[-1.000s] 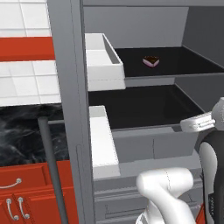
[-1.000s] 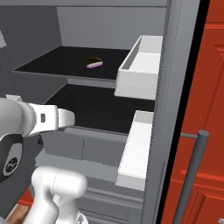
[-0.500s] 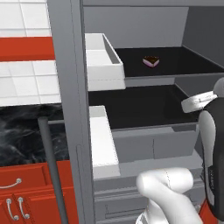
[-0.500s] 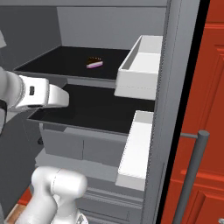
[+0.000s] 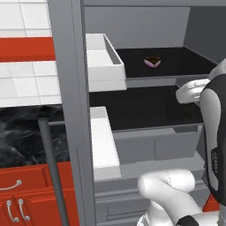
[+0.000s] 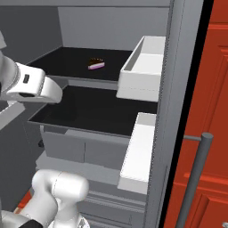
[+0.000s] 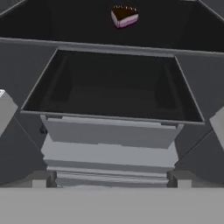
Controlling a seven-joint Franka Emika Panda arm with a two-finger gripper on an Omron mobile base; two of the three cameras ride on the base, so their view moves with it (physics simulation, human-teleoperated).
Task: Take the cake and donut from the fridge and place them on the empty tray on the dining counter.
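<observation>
The cake [image 5: 152, 62] sits about midway back on the fridge [image 5: 66, 110] upper shelf [image 6: 67, 60]. The hand is open. Reaching in, the arm [image 6: 31, 84] may clip that shelf's edge.

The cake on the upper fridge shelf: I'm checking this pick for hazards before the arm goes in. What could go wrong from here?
1. The cake sits about midway back on the upper shelf, so the arm must reach in and could knock the shelf's front edge.
2. White door bins flank the opening; a wide swing could strike them.
3. The cake is a small wedge, so a grasp may tip or crush it.
</observation>
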